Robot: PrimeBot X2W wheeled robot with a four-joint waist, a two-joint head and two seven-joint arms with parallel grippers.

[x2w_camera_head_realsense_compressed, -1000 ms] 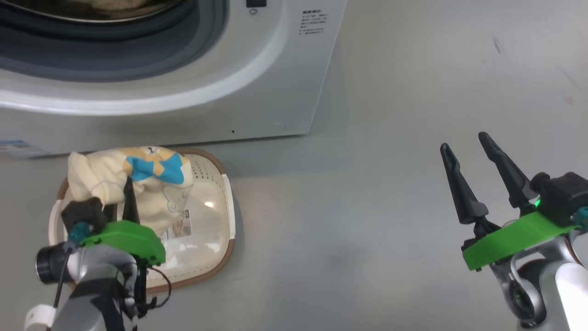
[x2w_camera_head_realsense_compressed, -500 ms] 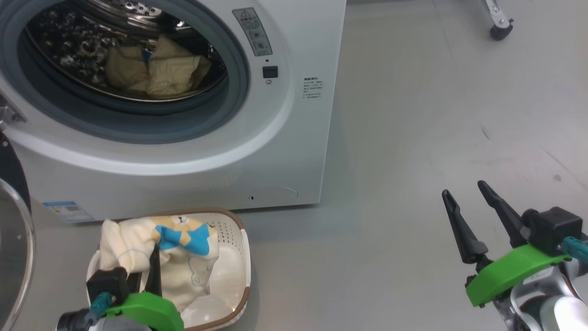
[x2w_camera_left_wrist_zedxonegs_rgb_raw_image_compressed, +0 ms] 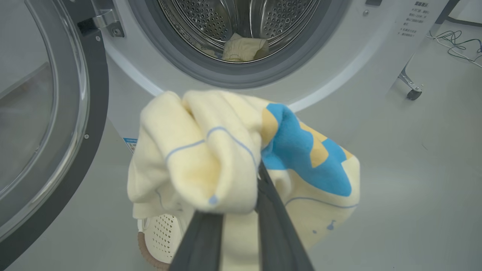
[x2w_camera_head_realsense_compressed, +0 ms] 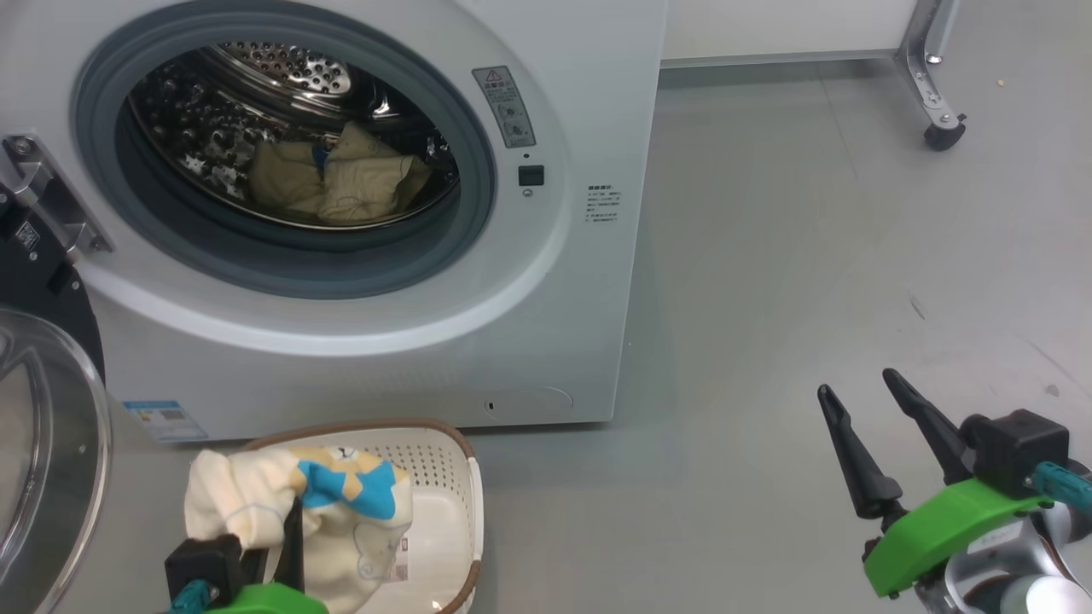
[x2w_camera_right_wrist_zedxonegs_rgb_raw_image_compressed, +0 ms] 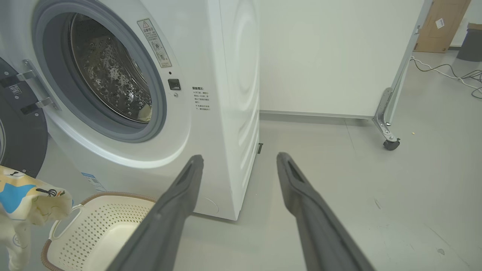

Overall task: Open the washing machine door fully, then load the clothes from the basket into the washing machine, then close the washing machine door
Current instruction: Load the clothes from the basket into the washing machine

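One garment (x2w_camera_right_wrist_zedxonegs_rgb_raw_image_compressed: 34,203) pinched in left claw (x2w_camera_left_wrist_zedxonegs_rgb_raw_image_compressed: 235,203) hangs beside the basket (x2w_camera_right_wrist_zedxonegs_rgb_raw_image_compressed: 109,222) in right-wrist view; right claw (x2w_camera_right_wrist_zedxonegs_rgb_raw_image_compressed: 240,157) spread.

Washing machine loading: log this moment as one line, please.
door: open | left end effector: shut on garment over basket | right end effector: open, empty | drum: clothes inside

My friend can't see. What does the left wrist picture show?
The left gripper pinches a pale yellow garment with a blue patch, above the basket. Behind it, the washing machine stands open, another garment in its drum.
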